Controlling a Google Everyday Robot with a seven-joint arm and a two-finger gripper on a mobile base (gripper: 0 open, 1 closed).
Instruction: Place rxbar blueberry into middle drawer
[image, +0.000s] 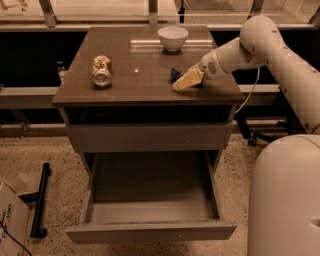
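The rxbar blueberry (174, 74) lies on the brown cabinet top (135, 82), right of centre; only its dark blue left end shows. My gripper (183, 81) is down on it, reaching in from the right on the white arm (250, 47), and its yellowish tip covers the remainder of the bar. Below, the middle drawer (150, 232) is pulled far out towards the camera, and nothing shows inside its grey box.
A gold and silver can (102, 70) lies on its side at the top's left. A white bowl (173, 37) stands at the back. The upper drawer front (150, 138) is closed. My white base (285, 195) fills the lower right; a cardboard box (10, 222) and a black bar (40, 200) lie on the floor at left.
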